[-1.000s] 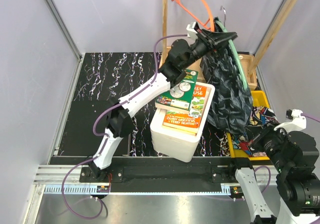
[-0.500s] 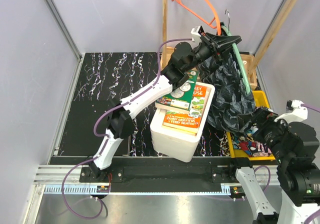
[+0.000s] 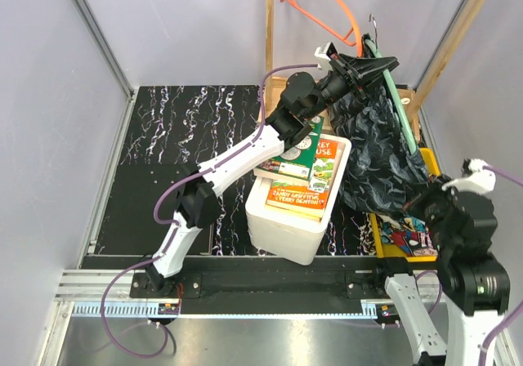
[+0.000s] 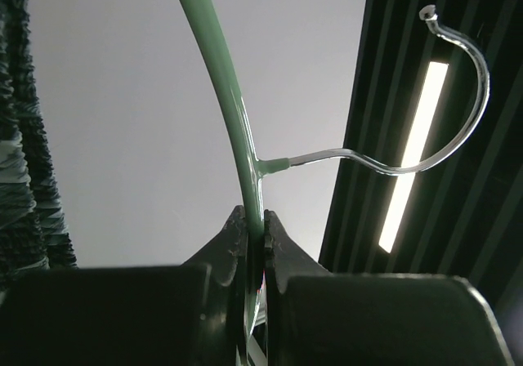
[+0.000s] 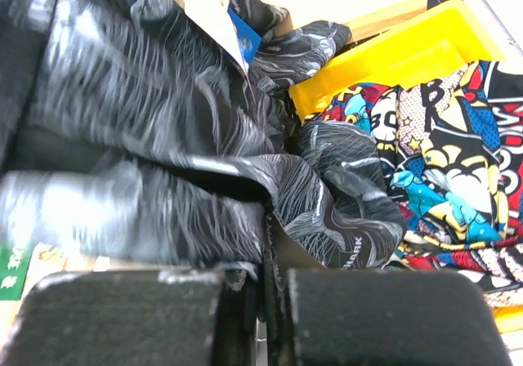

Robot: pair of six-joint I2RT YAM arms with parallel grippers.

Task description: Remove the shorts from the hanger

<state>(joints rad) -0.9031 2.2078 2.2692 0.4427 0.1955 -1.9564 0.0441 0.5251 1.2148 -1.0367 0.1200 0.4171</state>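
The black-navy shorts point(image 3: 377, 149) with pale leafy pattern hang from a mint green hanger point(image 3: 391, 84) at the back right. My left gripper point(image 3: 353, 68) is shut on the hanger's green bar point(image 4: 243, 162), raised high; its metal hook point(image 4: 441, 96) is free. My right gripper point(image 3: 418, 205) is shut on the lower edge of the black-navy shorts point(image 5: 163, 145), low at the right. The comic-print shorts point(image 3: 409, 239) lie in the yellow bin point(image 3: 426, 161), also seen in the right wrist view point(image 5: 458, 162).
A white foam box point(image 3: 296, 211) with books point(image 3: 301, 170) on top stands in the middle. An orange hanger point(image 3: 320, 2) hangs on the wooden frame point(image 3: 269, 23) at the back. A wooden crate point(image 3: 409, 109) sits behind the yellow bin.
My left gripper still holds the green hanger in about the same place. My right arm has moved toward the back and now grips the dark shorts' lower edge, which is pulled taut.
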